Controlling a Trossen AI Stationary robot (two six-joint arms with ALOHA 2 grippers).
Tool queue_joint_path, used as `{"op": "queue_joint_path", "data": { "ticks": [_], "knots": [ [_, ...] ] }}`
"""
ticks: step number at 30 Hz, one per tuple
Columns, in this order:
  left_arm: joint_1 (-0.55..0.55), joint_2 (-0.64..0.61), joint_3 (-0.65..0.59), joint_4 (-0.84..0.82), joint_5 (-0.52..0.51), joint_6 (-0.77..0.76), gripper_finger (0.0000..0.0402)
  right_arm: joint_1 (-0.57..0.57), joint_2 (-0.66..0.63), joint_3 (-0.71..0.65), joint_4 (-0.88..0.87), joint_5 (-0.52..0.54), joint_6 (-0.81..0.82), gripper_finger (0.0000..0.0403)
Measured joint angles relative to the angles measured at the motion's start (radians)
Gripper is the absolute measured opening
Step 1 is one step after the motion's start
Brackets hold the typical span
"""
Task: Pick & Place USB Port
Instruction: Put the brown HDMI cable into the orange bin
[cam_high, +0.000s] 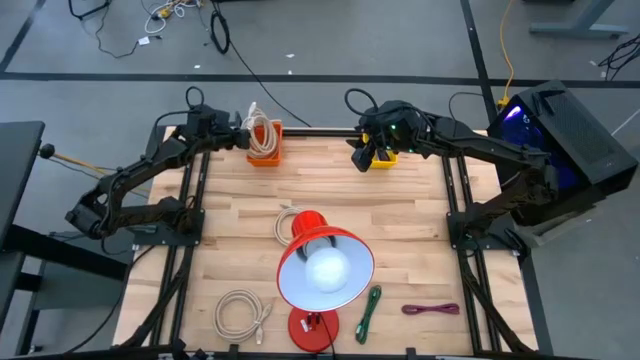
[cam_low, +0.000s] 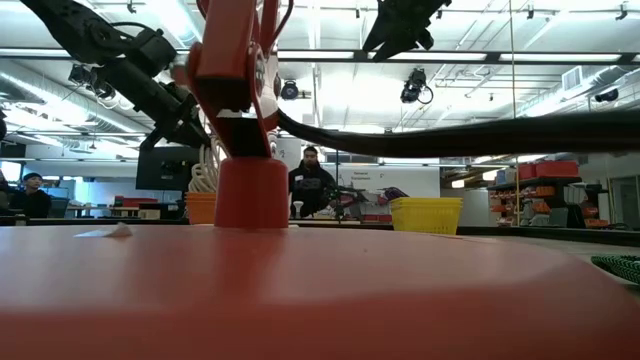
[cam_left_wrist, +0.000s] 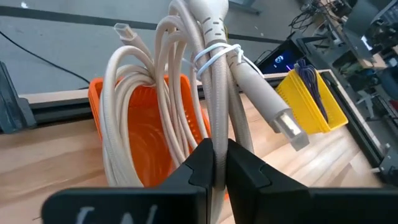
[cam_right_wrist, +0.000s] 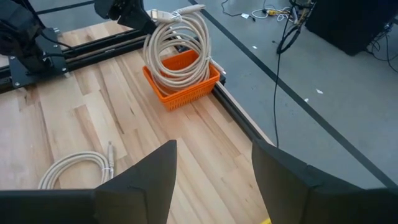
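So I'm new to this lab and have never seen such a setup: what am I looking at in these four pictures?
Two dark robot arms work at a wooden table. One picture looks down from above, one looks level across the tabletop, and two come from cameras on the wrists. The left gripper is shut on a coiled beige cable, holding it over an orange bin. The right gripper is open over a yellow bin. On the table stand a red lamp, two more beige cables, a green cable and a purple one.

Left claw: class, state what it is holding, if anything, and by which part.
The left claw is shut on the coiled beige USB cable, pinching strands of the bundle below its tie, over the orange basket.
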Motion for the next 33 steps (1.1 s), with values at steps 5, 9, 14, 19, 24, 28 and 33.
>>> {"op": "queue_joint_path", "data": {
  "ticks": [5, 9, 14, 19, 24, 28, 33],
  "knots": [
    [0.001, 0.0, 0.0, -0.003, -0.005, -0.02, 0.0037, 0.0, 0.0, 0.0, 0.0, -0.001, 0.0, 0.0208],
    [0.002, 0.0, -0.001, -0.03, -0.048, -0.037, 0.0053, 0.0, 0.0, 0.0, 0.0, -0.003, 0.003, 0.0208],
    [0.002, 0.0, -0.001, -0.055, -0.064, -0.033, 0.0088, 0.0, 0.0, 0.0, 0.0, -0.003, 0.003, 0.0208],
    [0.002, 0.0, -0.001, -0.051, -0.058, -0.044, 0.0132, 0.0, 0.0, 0.0, 0.0, -0.003, 0.003, 0.0208],
    [0.002, 0.0, -0.001, -0.051, -0.056, -0.047, 0.0166, 0.0, 0.0, 0.0, 0.0, -0.003, 0.003, 0.0208],
    [0.002, -0.012, -0.001, -0.05, -0.06, -0.045, 0.0171, 0.001, -0.001, 0.0, -0.001, -0.003, 0.002, 0.0208],
    [0.01, -0.048, -0.001, -0.058, -0.099, -0.046, 0.016, 0.001, -0.001, 0.0, -0.001, -0.017, 0.002, 0.0208]
  ]
}}
